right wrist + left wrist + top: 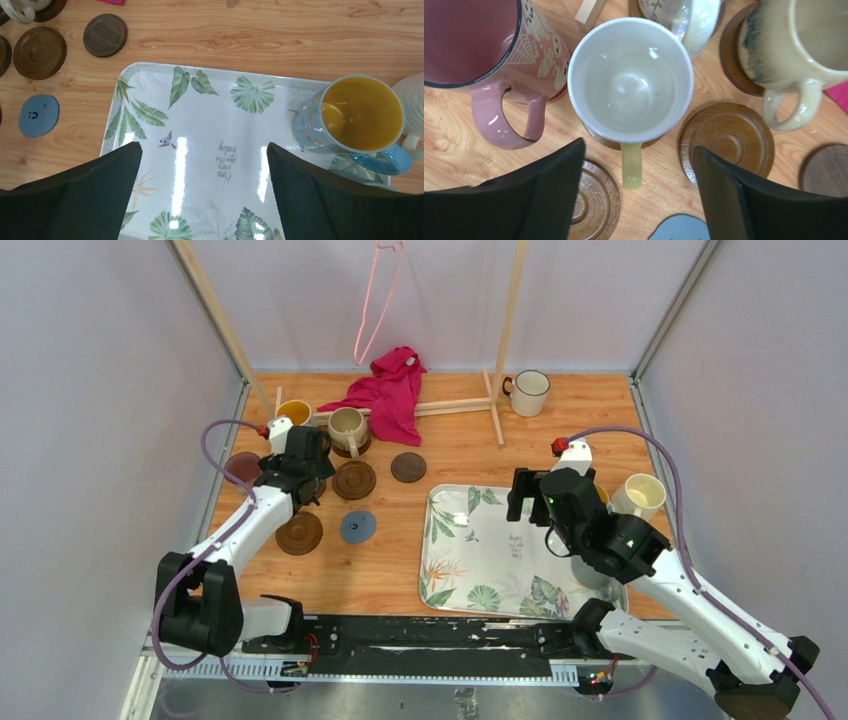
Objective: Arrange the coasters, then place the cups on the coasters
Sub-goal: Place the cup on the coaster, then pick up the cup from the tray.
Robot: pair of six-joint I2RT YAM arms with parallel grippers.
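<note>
Left tool [638,150]: gaping, empty, above white cup [630,80]
Coaster [597,136]: under white cup
Right tool [204,147]: gaping, empty

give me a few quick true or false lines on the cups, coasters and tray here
1. The white mug sits on a brown coaster. True.
2. The left tool grips that mug's handle. False: its jaws stand open, apart from the mug.
3. The blue mug stands on the leaf tray. True.
4. The grey-blue coaster carries a cup. False: it lies bare.
</note>
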